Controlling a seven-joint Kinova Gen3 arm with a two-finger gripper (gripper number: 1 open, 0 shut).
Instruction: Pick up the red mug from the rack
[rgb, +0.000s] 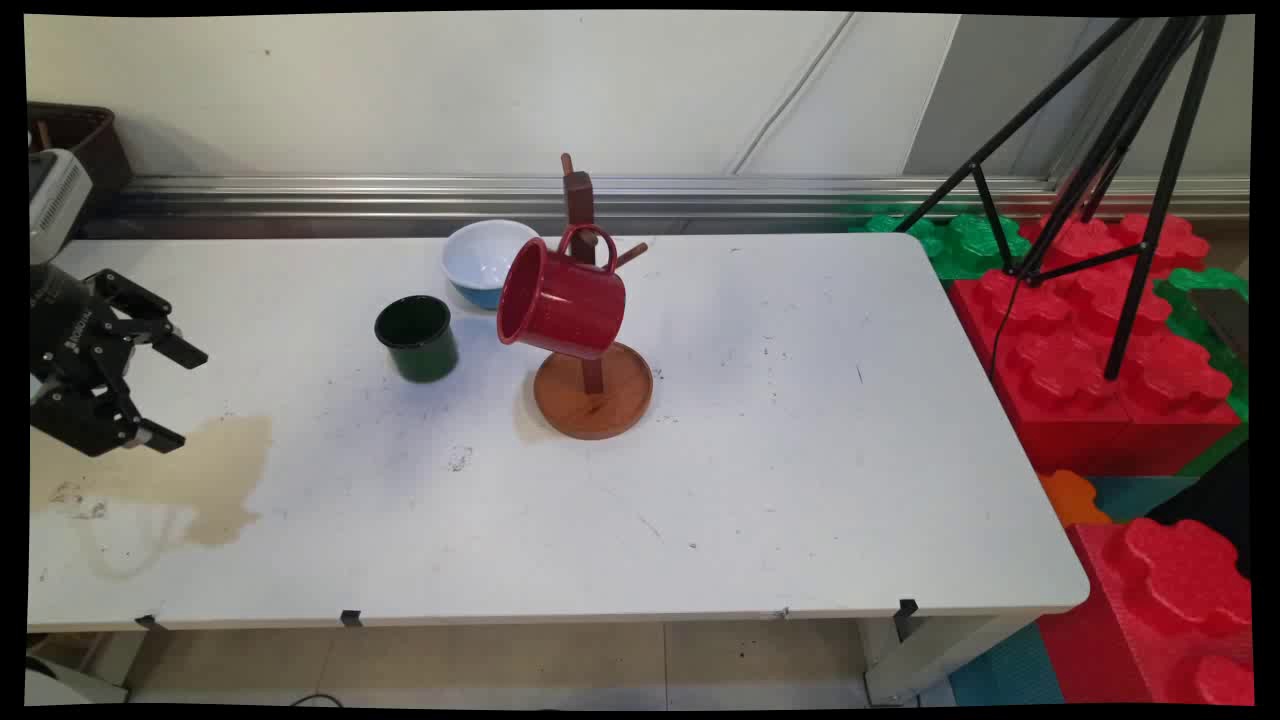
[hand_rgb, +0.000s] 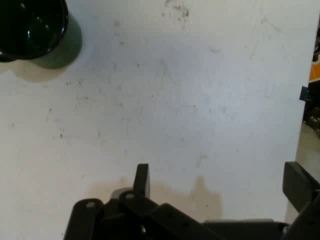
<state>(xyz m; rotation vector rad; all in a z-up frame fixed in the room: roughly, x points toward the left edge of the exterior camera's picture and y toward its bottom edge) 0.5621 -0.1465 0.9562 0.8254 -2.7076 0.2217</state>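
Note:
My black gripper (rgb: 180, 395) hovers at the table's left edge, open, with nothing between its fingers. It hangs above its own tan shadow (rgb: 215, 470) on the white table (rgb: 800, 450). The nearest thing is a dark green cup (rgb: 417, 337), upright, well to the gripper's right; in the hand view the green cup (hand_rgb: 37, 31) sits at the top left. A red mug (rgb: 560, 298) hangs tilted by its handle on a wooden mug tree (rgb: 592, 385). A white bowl (rgb: 485, 260) with a blue outside stands behind them.
Red and green giant toy blocks (rgb: 1100, 360) stand off the table's right end, with a black tripod (rgb: 1130, 150) on them. A metal rail (rgb: 700, 195) runs along the wall behind the table. A dark basket (rgb: 75, 135) sits at the back left.

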